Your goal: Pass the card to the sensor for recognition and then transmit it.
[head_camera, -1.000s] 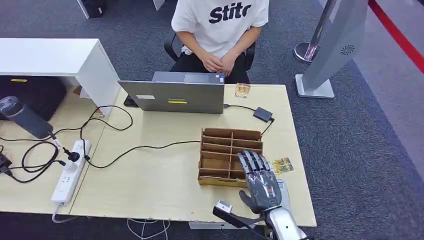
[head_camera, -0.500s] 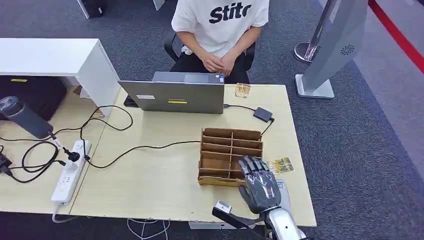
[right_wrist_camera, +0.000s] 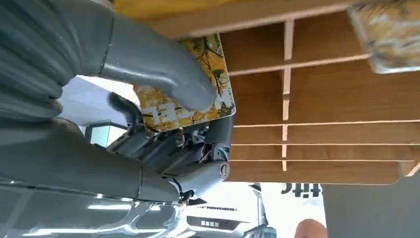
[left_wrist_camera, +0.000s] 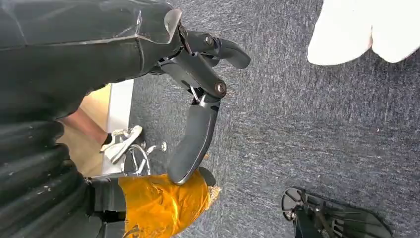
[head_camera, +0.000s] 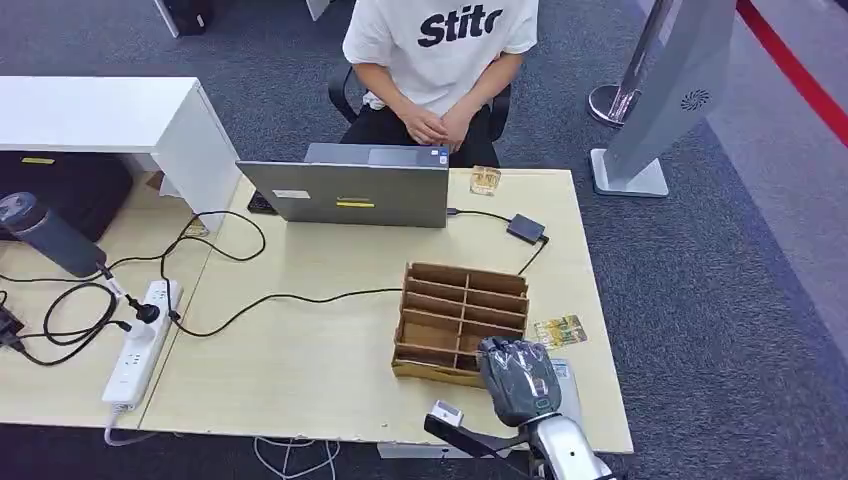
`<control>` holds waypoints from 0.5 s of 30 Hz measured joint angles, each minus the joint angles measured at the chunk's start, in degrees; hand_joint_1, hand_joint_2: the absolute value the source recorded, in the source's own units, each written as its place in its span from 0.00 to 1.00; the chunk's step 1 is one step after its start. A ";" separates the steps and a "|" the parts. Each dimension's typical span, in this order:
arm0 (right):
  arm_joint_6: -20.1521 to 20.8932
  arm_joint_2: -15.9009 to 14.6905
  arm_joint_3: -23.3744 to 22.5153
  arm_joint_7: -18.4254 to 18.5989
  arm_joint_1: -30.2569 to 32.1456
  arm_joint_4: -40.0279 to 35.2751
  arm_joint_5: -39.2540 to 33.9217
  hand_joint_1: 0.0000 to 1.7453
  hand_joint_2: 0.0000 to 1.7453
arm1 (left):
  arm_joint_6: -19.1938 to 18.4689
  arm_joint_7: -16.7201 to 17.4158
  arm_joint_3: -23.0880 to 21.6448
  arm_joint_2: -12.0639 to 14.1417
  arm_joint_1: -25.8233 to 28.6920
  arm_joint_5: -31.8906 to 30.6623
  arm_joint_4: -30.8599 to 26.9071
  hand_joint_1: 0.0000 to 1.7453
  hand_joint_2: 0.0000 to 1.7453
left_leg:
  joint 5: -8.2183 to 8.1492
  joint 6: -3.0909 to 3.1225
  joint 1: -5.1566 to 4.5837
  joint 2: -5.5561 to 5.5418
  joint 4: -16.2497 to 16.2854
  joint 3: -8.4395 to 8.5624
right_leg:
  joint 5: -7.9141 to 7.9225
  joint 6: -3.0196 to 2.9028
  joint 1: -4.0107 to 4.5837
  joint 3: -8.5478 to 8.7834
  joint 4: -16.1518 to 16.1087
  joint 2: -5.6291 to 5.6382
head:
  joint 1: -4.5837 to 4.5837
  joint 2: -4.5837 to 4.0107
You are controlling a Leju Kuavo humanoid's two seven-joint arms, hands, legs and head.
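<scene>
My right hand (head_camera: 518, 380) is curled at the near right corner of the wooden card organizer (head_camera: 450, 300), by the table's front edge. In the right wrist view its thumb (right_wrist_camera: 163, 69) presses a yellow patterned card (right_wrist_camera: 218, 64) against the fingers, in front of the organizer's slots (right_wrist_camera: 322, 99). A small black sensor box (head_camera: 526, 228) lies on the table beyond the organizer, wired to the laptop (head_camera: 350, 190). My left hand (left_wrist_camera: 198, 99) hangs over the carpet, fingers apart and holding nothing.
A second patterned card (head_camera: 560, 331) lies flat on the table right of the organizer, and another (head_camera: 485, 180) near the far edge. A person (head_camera: 440, 60) sits behind the laptop. Cables and a power strip (head_camera: 140, 340) cover the left of the table (head_camera: 300, 380).
My right hand's fingers, stretched over the organizer before, have curled in and drawn back toward the front edge. The organizer has turned slightly.
</scene>
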 joint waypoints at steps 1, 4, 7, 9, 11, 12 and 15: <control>0.00 0.00 0.00 0.02 0.00 0.02 0.00 1.00 1.00 | 0.00 0.02 0.00 0.00 0.00 0.00 0.00 0.00 1.00 | 0.00 0.00 0.00 0.00 0.00 0.00 | 0.00 0.00 0.00 0.00 0.00 0.00 | -0.02 0.00; -0.09 0.00 -0.02 0.04 -0.04 -0.02 -0.02 1.00 1.00 | 0.00 0.04 0.00 0.00 0.00 -0.02 0.00 0.00 1.00 | 0.00 0.00 0.00 0.00 0.00 0.00 | 0.00 0.00 0.00 0.00 0.00 0.00 | -0.02 0.00; -0.31 0.00 -0.02 0.04 -0.13 -0.28 0.20 1.00 1.00 | 0.00 0.04 0.00 0.00 0.00 -0.09 0.00 0.00 1.00 | 0.00 0.00 0.00 0.00 0.00 -0.01 | 0.00 0.00 0.00 0.00 0.00 0.00 | 0.00 0.00; -0.44 0.00 -0.02 0.02 -0.31 -0.81 0.33 1.00 1.00 | 0.00 0.04 0.00 0.00 0.00 -0.22 0.00 0.00 1.00 | 0.00 0.00 0.00 0.00 0.00 -0.01 | 0.00 0.00 0.00 0.00 0.00 0.00 | 0.00 0.00; -0.54 -0.02 -0.02 0.02 -0.93 -1.40 0.55 1.00 1.00 | -0.02 0.04 0.00 0.00 0.00 -0.39 0.00 0.00 1.00 | 0.01 -0.01 0.00 0.01 0.00 0.00 | 0.01 0.00 0.00 0.01 0.01 0.01 | 0.00 0.00; -0.70 -0.02 -0.02 0.02 -1.20 -1.82 0.59 1.00 1.00 | -0.02 0.04 0.00 0.00 0.00 -0.50 0.00 0.00 1.00 | 0.01 -0.01 0.00 0.01 0.00 0.00 | 0.01 0.00 0.00 0.01 0.01 0.01 | -0.02 0.00; -1.16 -0.02 -0.02 0.02 -2.55 -3.84 0.74 1.00 1.00 | -0.07 0.04 -0.02 0.00 0.00 -0.85 0.00 0.00 1.00 | 0.02 -0.01 0.00 0.01 0.00 0.00 | 0.01 0.00 0.00 0.00 0.01 0.01 | -0.02 0.00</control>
